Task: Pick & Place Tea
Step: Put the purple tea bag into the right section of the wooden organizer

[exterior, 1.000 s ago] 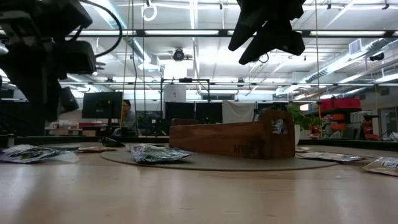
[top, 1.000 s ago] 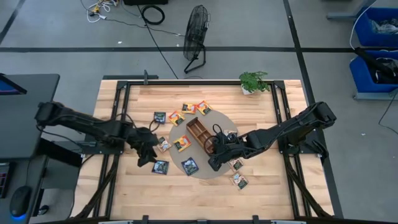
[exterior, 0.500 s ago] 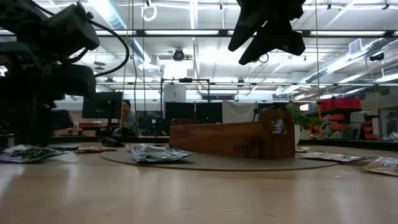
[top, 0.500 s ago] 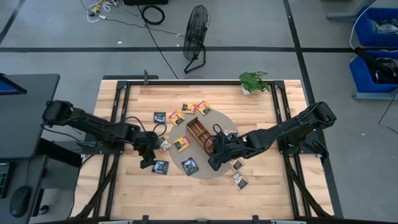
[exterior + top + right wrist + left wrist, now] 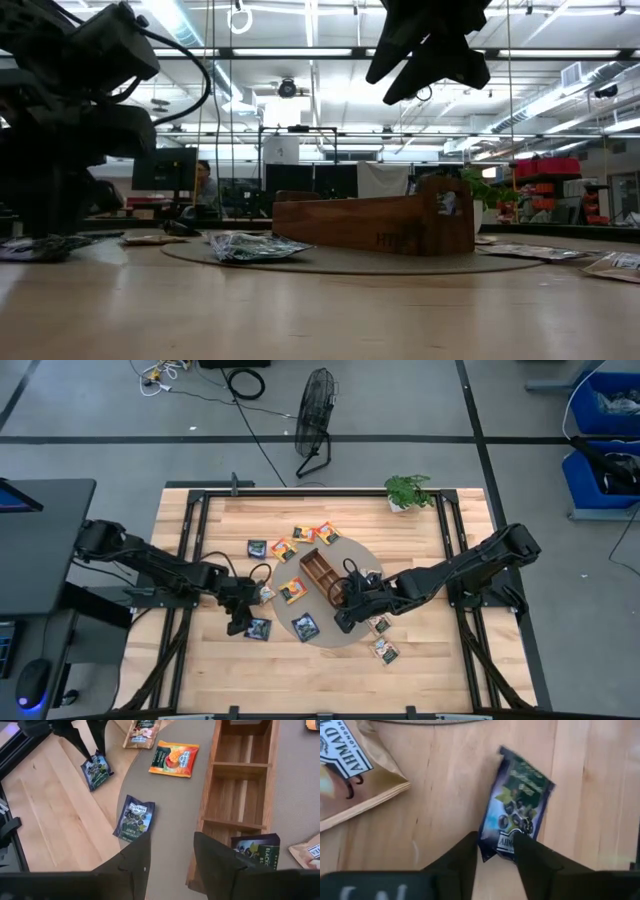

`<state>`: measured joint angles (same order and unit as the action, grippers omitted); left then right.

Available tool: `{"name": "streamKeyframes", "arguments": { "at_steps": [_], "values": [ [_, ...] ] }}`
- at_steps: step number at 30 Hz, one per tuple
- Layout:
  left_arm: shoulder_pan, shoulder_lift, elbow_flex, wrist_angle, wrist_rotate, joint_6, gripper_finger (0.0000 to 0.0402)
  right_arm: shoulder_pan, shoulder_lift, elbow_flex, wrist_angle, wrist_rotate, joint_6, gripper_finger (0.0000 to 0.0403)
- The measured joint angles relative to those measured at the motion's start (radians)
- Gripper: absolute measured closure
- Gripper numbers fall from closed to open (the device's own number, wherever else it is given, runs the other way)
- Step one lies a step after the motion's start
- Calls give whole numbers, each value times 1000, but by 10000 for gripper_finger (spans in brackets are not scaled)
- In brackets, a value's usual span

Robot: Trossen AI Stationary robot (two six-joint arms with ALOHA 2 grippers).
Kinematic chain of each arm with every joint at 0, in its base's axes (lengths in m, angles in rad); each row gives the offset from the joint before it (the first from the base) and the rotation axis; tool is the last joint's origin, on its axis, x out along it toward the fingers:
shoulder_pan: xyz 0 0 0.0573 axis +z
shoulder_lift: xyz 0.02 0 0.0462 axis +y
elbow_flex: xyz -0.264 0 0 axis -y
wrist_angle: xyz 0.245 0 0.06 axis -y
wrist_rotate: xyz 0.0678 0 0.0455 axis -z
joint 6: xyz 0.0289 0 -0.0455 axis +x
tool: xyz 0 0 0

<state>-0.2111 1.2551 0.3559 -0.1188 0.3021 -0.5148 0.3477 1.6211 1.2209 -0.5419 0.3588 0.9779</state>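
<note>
A dark blue tea sachet lies flat on the bare wood left of the round mat; it also shows in the high view. My left gripper is down at the sachet's end, open, one finger at each side of that end. My right gripper hangs open and empty above the mat, beside the near end of the wooden tray. A dark sachet stands in the tray's end compartment. On the mat lie an orange sachet and another dark blue one. My left gripper comes slanting down from the table's left at the short end of the dark blue sachet. That end lies between the two fingertips, and the sachet is flat on the wood. Whether the fingers touch it, I cannot tell.
A beige sachet lies close to my left gripper, toward the mat. More sachets sit beyond the tray and on the wood right of the mat. A potted plant stands at the far edge.
My left gripper has come down toward the table and moved a little right, onto the end of the dark blue sachet. The sachet has stayed where it was.
</note>
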Motion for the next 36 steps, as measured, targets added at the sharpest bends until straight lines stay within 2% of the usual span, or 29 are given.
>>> {"name": "streamKeyframes", "arguments": {
  "at_steps": [7, 13, 21, 25, 28, 33, 36],
  "values": [
    [0, 1, -2, -3, 13, -9, 388, -4, 0, 0, 0, 0, 0, 245],
    [0, 2, -3, 28, 8, -67, 394, -13, 0, 0, 10, 0, 0, 245],
    [2, -32, -1, 190, 12, -177, 397, -19, 0, 1, 114, 0, -2, 245],
    [31, -66, 38, 199, -36, -186, 397, -40, 0, 1, 179, -25, 18, 245],
    [76, -82, 93, 202, -84, -165, 398, -70, 0, 1, 224, -77, 51, 245],
    [139, -84, 210, 205, -152, -85, 398, -129, 0, 1, 251, -207, 203, 245],
    [159, -84, 269, 206, -177, -46, 398, -154, 0, 1, 272, -242, 240, 245]
  ]
}}
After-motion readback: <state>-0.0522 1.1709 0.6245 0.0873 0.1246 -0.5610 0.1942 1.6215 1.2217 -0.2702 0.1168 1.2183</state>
